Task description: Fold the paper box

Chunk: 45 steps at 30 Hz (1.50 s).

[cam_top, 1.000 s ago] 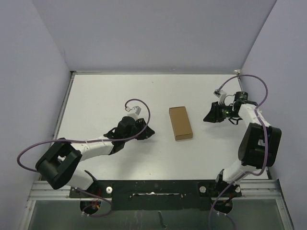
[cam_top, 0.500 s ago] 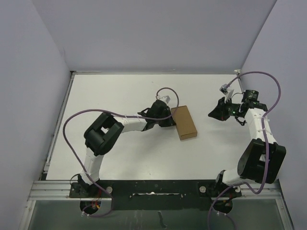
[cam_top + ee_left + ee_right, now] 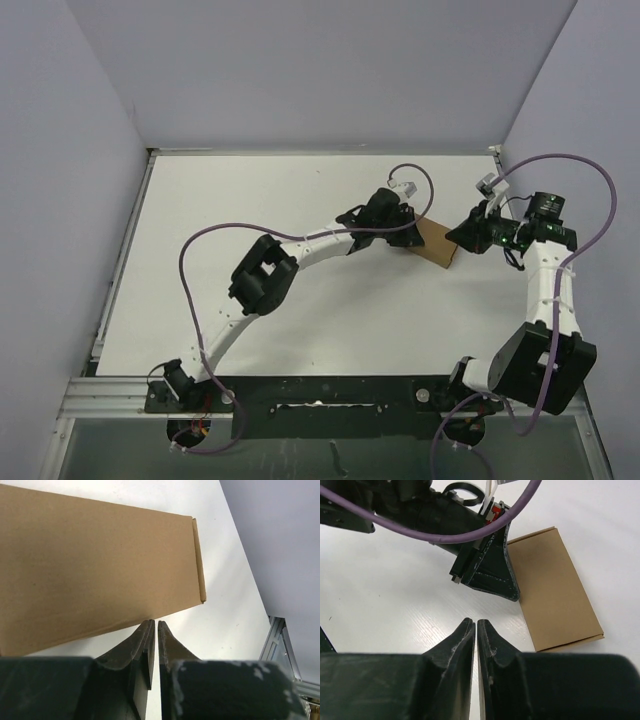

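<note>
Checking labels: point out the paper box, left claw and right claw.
paper box (image 3: 100,565): left wrist view, middle of its top face.
left claw (image 3: 154,623): left wrist view, between its fingertips.
right claw (image 3: 474,621): right wrist view, between its fingertips.

blocked: flat brown cardboard box (image 3: 438,246) hemmed by closed left gripper (image 3: 413,238) on its left edge, closed right gripper (image 3: 459,238) just right | white left arm (image 3: 325,240) crosses mid-table diagonally | open: white tabletop (image 3: 250,190) behind, front-right

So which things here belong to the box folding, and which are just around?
Job: paper box, left gripper, right gripper, both shut, neither holding the box.
Not the job: white table, purple cable.
</note>
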### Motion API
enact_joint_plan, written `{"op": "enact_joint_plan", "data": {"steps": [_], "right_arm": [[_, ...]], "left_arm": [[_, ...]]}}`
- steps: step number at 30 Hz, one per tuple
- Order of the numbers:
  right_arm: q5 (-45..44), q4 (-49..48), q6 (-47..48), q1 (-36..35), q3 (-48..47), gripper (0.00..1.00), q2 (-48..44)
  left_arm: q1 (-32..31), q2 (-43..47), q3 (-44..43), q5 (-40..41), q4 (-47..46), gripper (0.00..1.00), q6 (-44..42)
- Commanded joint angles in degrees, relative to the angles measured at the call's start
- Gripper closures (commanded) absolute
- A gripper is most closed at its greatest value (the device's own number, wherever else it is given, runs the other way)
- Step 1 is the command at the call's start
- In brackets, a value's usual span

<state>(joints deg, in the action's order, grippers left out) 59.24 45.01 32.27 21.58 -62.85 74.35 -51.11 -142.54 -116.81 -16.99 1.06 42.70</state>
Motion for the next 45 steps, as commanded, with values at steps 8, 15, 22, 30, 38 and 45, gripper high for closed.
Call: {"op": "enact_joint_plan", "data": {"steps": [8, 15, 22, 30, 38, 45], "right_arm": [[1.0, 5.9, 6.6, 0.6, -7.8, 0.71, -10.8], [0.9, 5.3, 2.1, 0.7, -19.8, 0.02, -12.3], [0.8, 0.4, -19.0, 1.0, -28.6, 0.02, -11.3], [-1.3, 2.1, -24.1, 1.3, -31.6, 0.02, -12.5], [-8.5, 0.1, -36.7, 1.2, -31.5, 0.02, -12.8], [-8.9, 0.5, -35.1, 1.2, -30.6, 0.02, -13.6]], "left_arm": [[1.0, 34.1, 28.1, 10.6, -9.4, 0.55, -20.7], [11.6, 60.6, 48.6, -1.6, -15.1, 0.02, -16.5], [24.7, 78.2, 49.1, -4.6, 3.2, 0.02, -13.4], [31.7, 91.1, 52.6, -2.2, 12.4, 0.02, -14.3], [32.1, 93.5, 53.0, -2.2, 17.0, 0.02, -15.0], [32.1, 93.3, 53.1, -2.3, 17.4, 0.02, -15.0]]}}
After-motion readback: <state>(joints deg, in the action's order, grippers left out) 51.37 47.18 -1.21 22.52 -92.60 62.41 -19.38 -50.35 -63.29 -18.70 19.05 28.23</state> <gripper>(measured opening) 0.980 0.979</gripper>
